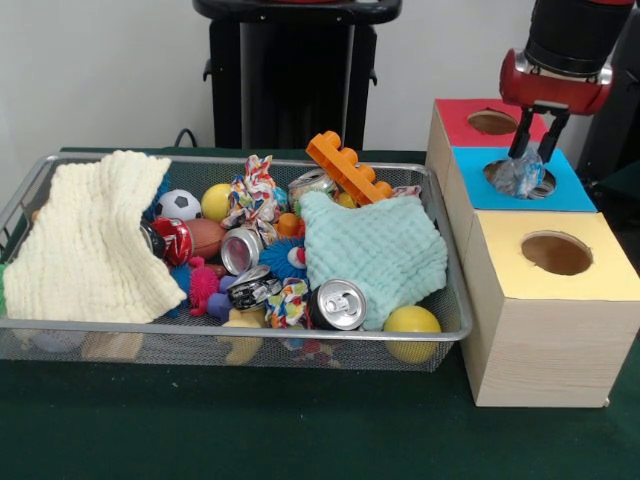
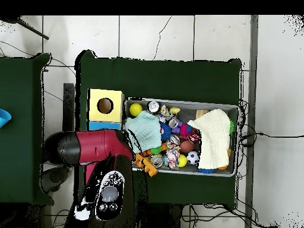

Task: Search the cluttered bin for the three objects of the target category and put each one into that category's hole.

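1. Crumpled clear plastic, a squashed bottle point(image 1: 519, 177), is pinched between the black fingers of the red and black gripper point(image 1: 527, 150), whose jaws are closed narrowly on it.
2. It is held directly under the fingertips, partly sunk into the round hole of the blue-topped wooden box point(image 1: 570, 192).
3. Crushed silver cans point(image 1: 338, 304) are seen in the wire mesh bin point(image 1: 452, 300), well apart from the gripper.

A robotics lab: green-clothed table point(image 1: 300, 430), wire bin point(image 1: 452, 300) of test clutter, colour-topped sorting boxes point(image 1: 545, 330), tiled floor point(image 2: 154, 35).
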Available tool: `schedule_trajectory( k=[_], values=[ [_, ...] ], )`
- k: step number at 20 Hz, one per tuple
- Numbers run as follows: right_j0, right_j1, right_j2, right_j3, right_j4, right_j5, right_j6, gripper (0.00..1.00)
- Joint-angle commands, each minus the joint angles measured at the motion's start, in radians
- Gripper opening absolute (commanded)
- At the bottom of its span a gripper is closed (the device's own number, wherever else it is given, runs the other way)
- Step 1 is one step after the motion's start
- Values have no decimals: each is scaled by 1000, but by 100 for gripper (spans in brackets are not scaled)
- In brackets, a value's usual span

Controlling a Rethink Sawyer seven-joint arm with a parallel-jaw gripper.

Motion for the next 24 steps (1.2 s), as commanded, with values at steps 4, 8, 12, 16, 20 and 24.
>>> schedule_trajectory(
  k=[4,8,12,16,20,24],
  values=[
    [-87,185,-31,33,-166,-284,70,0],
    [-85,200,-36,29,-176,-306,79,0],
    [-84,204,-36,30,-181,-319,85,0],
    [-82,216,-40,28,-189,-341,92,0],
    [-74,239,-50,24,-199,-379,110,0],
    [-67,254,-59,24,-207,-407,126,0]
  ],
)
